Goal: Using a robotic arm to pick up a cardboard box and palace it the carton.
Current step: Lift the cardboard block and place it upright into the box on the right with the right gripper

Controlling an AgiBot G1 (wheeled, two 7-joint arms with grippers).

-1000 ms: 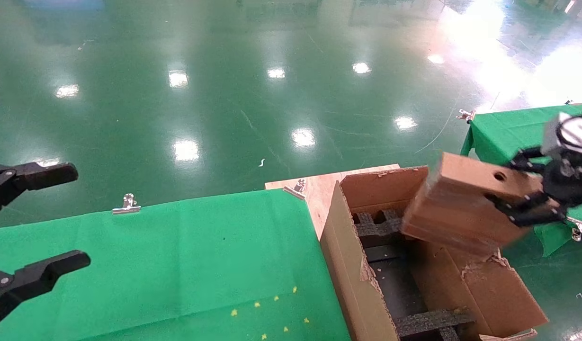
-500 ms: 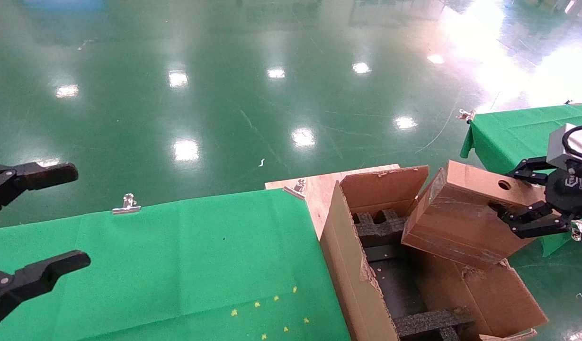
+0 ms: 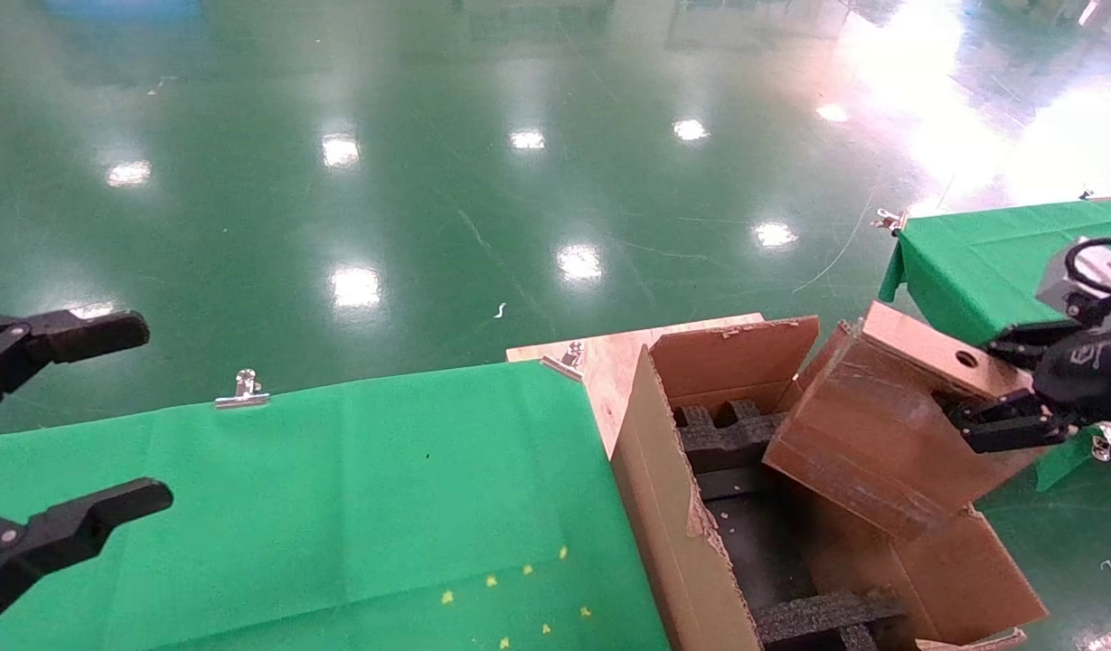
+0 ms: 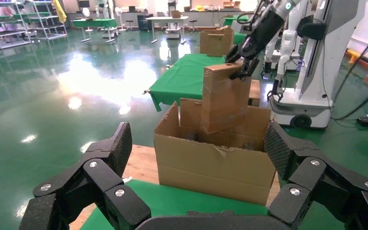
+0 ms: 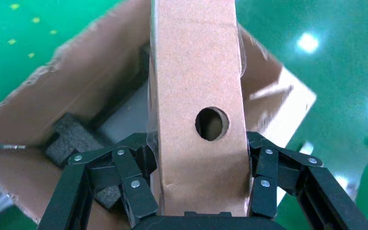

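The cardboard box (image 3: 871,425), brown with a round hole (image 3: 966,359), hangs tilted over the right side of the carton (image 3: 673,506), its lower end inside the carton's opening. My right gripper (image 3: 993,398) is shut on the box's upper end. In the right wrist view the fingers (image 5: 134,184) clamp both sides of the box (image 5: 196,76) just below the hole, above the carton (image 5: 76,67) and its black foam (image 5: 72,139). The left wrist view shows the box (image 4: 224,98) standing in the carton (image 4: 211,165). My left gripper (image 3: 112,416) hovers open and empty at the far left.
A green-clothed table (image 3: 338,488) with metal clips (image 3: 243,391) lies left of the carton. A wooden board (image 3: 609,353) sits under the carton. A second green table (image 3: 971,253) stands at the right. Glossy green floor lies beyond.
My right gripper has lowered, and the box has tipped steeper with its lower end sinking into the carton. The left arm has not moved.
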